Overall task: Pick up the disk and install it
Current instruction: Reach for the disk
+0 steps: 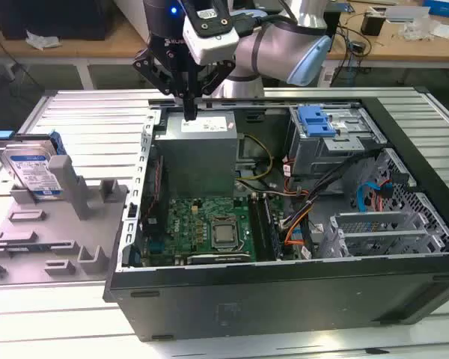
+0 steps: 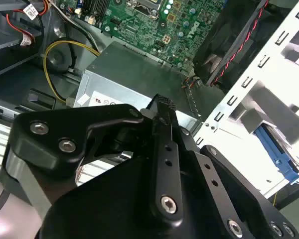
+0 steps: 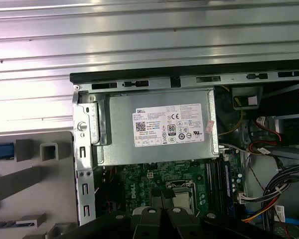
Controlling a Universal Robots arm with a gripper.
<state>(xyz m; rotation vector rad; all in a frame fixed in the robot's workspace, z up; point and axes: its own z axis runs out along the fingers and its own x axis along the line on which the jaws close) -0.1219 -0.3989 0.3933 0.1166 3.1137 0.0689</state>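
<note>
The disk (image 1: 31, 170) stands on edge in a grey holder (image 1: 75, 198) at the exterior view's left, outside the open computer case (image 1: 284, 288). It is silver, with a white-and-blue label and a blue bracket. My gripper (image 1: 188, 112) hangs over the back edge of the case, above the grey power-supply box (image 1: 198, 157), well to the right of the disk. Its fingers are shut with nothing between them. The second wrist view shows the black fingers (image 2: 162, 129) pressed together, and the disk's blue bracket (image 2: 275, 149) off to one side.
Inside the case lie a green motherboard (image 1: 209, 224), bundles of cables (image 1: 299, 217) and a grey drive cage with a blue latch (image 1: 318, 123). The power-supply box with its white sticker (image 3: 172, 124) sits under the wrist. A ribbed metal table (image 1: 82, 112) surrounds the case.
</note>
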